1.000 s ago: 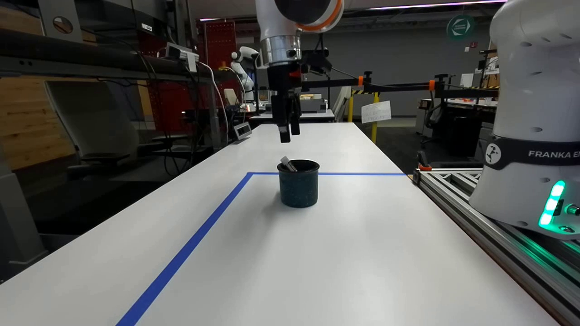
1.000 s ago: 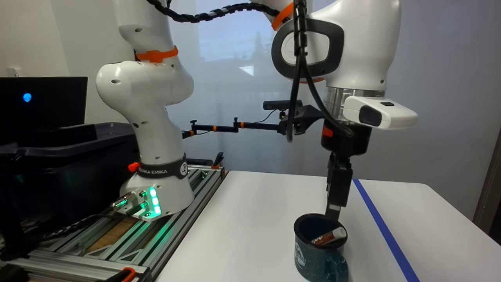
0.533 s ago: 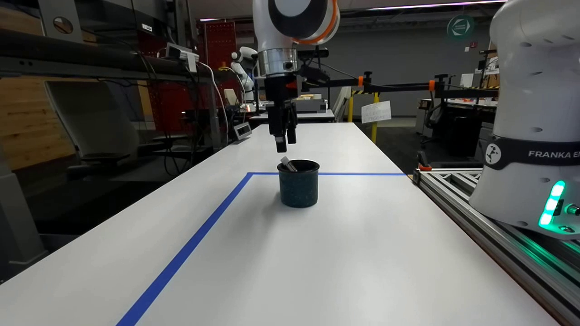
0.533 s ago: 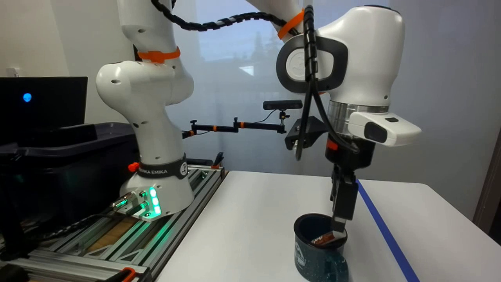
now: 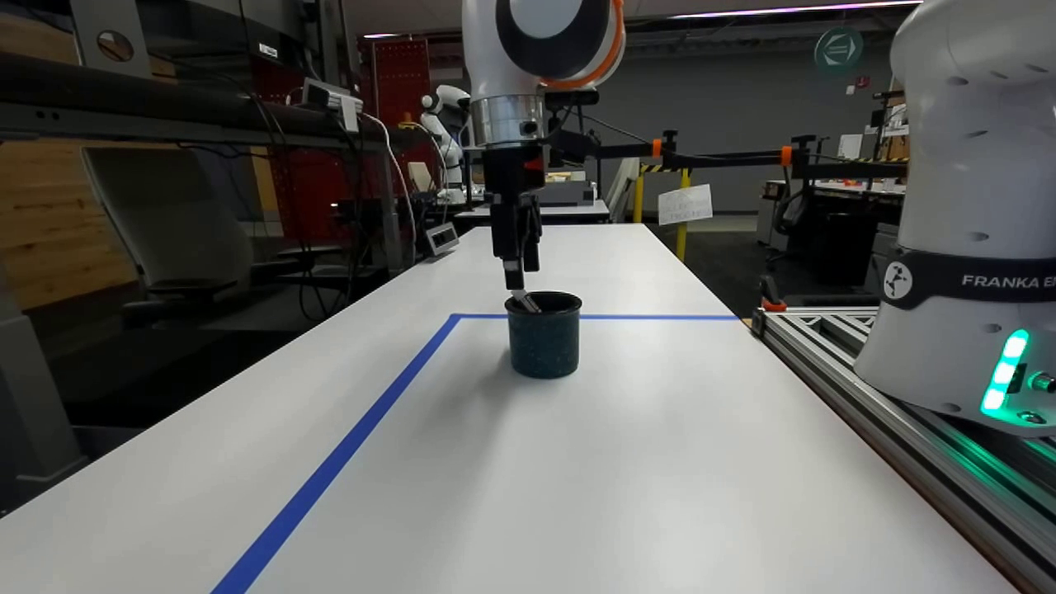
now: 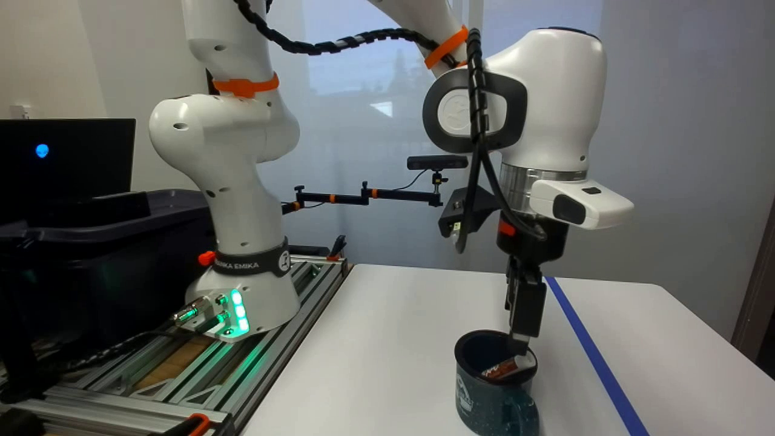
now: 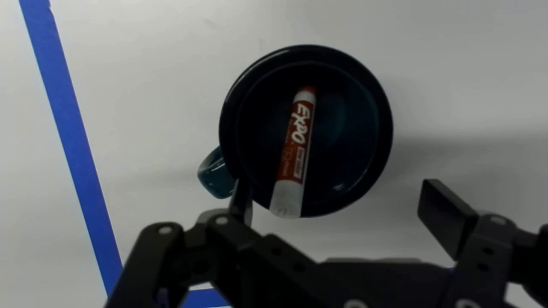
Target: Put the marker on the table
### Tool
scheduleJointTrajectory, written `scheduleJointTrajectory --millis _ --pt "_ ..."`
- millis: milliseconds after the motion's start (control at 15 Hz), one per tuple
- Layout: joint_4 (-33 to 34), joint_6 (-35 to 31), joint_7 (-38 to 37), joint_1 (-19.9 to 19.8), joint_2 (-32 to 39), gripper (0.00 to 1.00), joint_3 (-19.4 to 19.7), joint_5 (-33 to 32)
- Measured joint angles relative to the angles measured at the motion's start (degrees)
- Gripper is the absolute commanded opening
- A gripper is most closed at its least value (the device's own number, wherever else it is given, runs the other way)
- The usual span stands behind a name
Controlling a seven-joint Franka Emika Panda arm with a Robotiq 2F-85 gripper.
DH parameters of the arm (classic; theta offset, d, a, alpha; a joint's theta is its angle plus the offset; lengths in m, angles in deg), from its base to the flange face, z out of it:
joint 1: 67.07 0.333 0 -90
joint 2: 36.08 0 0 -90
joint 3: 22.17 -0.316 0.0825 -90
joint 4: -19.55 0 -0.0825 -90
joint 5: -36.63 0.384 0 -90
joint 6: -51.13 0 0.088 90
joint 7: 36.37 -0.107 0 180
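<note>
Claw (image 7: 337, 188) has its jaws spread wide and is gripping nothing. It hangs at the rim of the mug (image 5: 544, 346), and in the wrist view the white end of the marker (image 7: 296, 143) shows between the jaws; can't tell if they touch it. Marker's tilted inside the mug, white end poking up over the rim.

Mug's dark, upright, roughly midway between the long edges of the worktop (image 5: 660, 462), which is plain white with blue tape (image 5: 354, 437) forming a corner, mug inside the angle. Metal rail frame (image 6: 278, 351) runs down one long edge with the arm (image 5: 978, 190) standing on it. At the opposite edge, toward the far corner, sits a little display unit (image 5: 441, 238).

Room-wise, in an exterior view: chair (image 5: 169, 214) and red perforated panel (image 5: 402, 107) past that edge, another white robot arm (image 5: 450, 97) beyond the far edge, grey wall (image 5: 726, 99) behind.

Headcount: one marker, one mug, two tape lines, two robot arms counting the background one.
</note>
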Motion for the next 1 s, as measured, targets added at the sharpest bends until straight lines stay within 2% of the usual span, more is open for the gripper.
scheduleJointTrajectory --millis 267,600,1000 --pt "-1.6 -2.1 -1.3 -0.1 -1.0 1.0 0.8 -1.7" --pt "-5.8 -5.9 -6.8 -0.1 -4.5 1.0 1.1 -8.0" --pt "-7.0 -5.9 -7.6 -0.1 -5.5 1.0 1.0 -8.6"
